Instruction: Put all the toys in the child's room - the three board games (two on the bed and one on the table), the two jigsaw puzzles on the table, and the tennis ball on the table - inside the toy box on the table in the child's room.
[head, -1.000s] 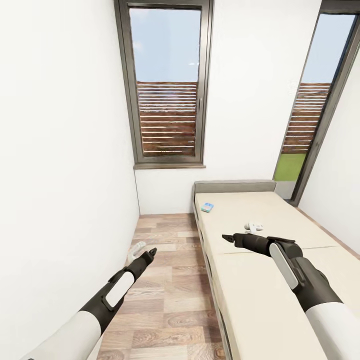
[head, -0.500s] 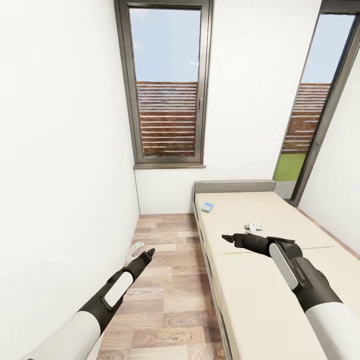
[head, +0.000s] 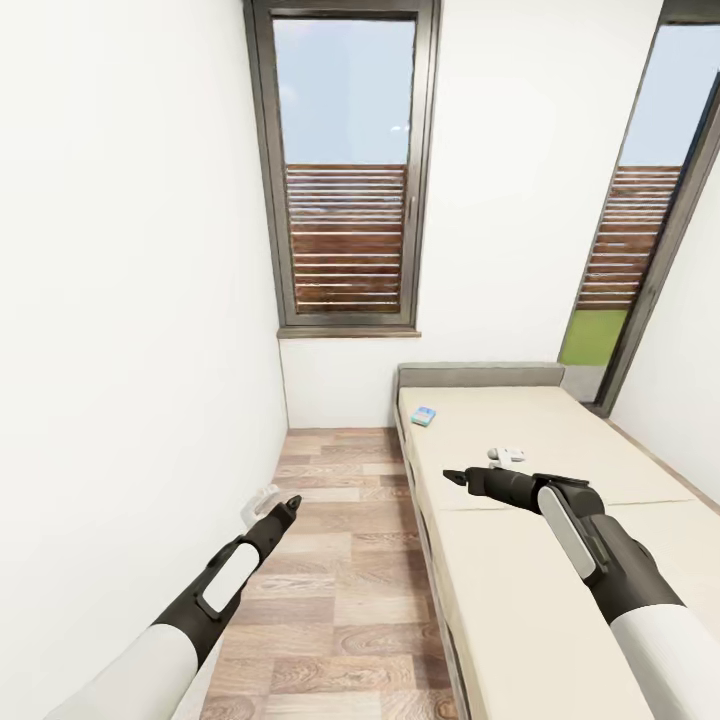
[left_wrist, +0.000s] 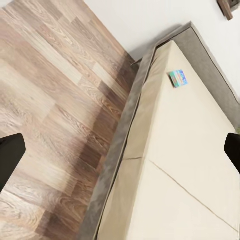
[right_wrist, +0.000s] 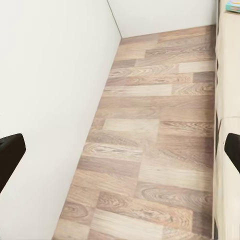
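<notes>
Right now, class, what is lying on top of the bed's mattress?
On the bed a small blue-green board game lies flat near the headboard. The right hand hovers above the mattress; a small white item behind it is part of the robot's own wrist.

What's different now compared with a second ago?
The whole head view has shifted a little, so the camera turned; the window and bed did not move themselves. The small colourful board game lies near the headboard as before. Both grippers, left and right, remain open and empty.
</notes>
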